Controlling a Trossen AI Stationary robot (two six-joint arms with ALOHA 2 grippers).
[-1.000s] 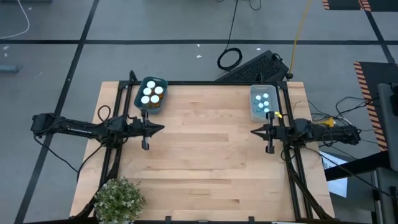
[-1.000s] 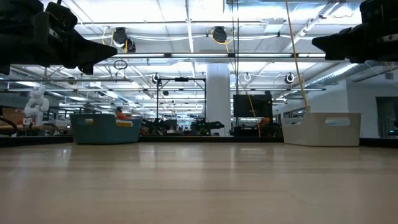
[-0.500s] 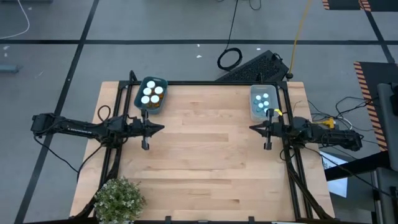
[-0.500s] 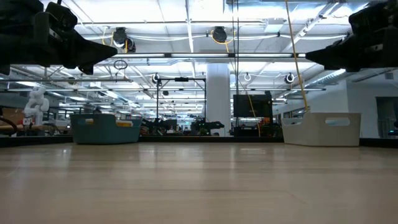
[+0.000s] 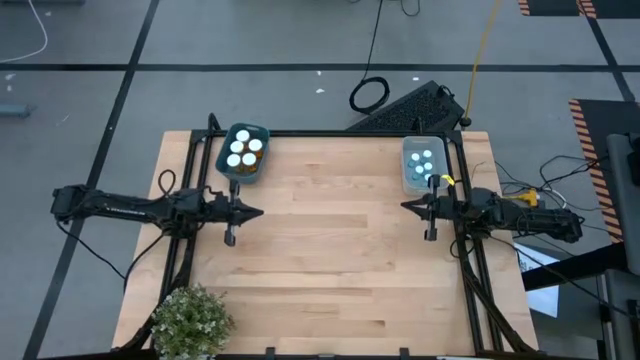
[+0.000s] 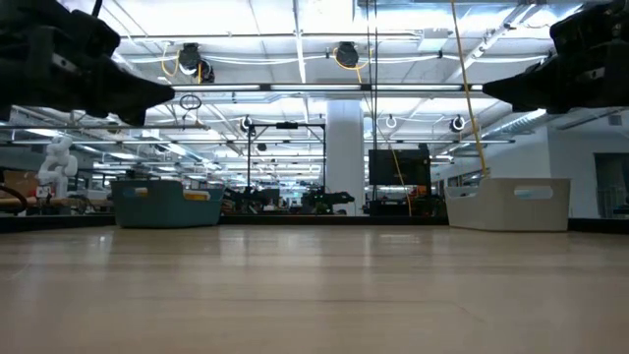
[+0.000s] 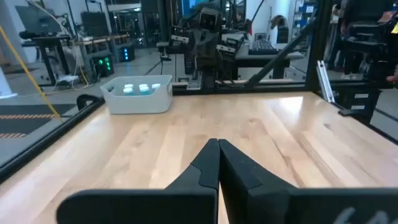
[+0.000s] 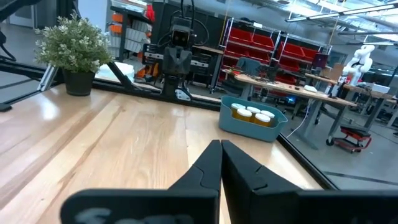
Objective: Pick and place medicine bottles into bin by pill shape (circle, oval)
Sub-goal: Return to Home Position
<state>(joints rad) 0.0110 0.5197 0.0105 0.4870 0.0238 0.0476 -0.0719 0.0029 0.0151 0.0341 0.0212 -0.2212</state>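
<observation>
At the table's left near corner we note a potted plant (image 5: 190,320). The left gripper (image 5: 262,211) hangs above the left side of the wooden table (image 5: 330,270), near the teal bin (image 5: 243,152); in the left wrist view its two fingers (image 7: 205,171) are pressed together with nothing between them. The teal bin sits at the far left corner and holds medicine bottles with orange bodies (image 5: 243,153) (white caps up, standing close together inside).

The middle of the tabletop carries nothing that we can see.

At the far right corner stands the white bin (image 5: 423,163), holding pale blue-capped bottles (image 5: 424,164) grouped inside it. The right gripper (image 5: 405,208) hangs just in front of that bin, above the table's right side; the right wrist view shows its fingers (image 8: 208,168) likewise pressed together and empty. Beyond the far edge, a black panel (image 5: 405,110) lies on the floor.
</observation>
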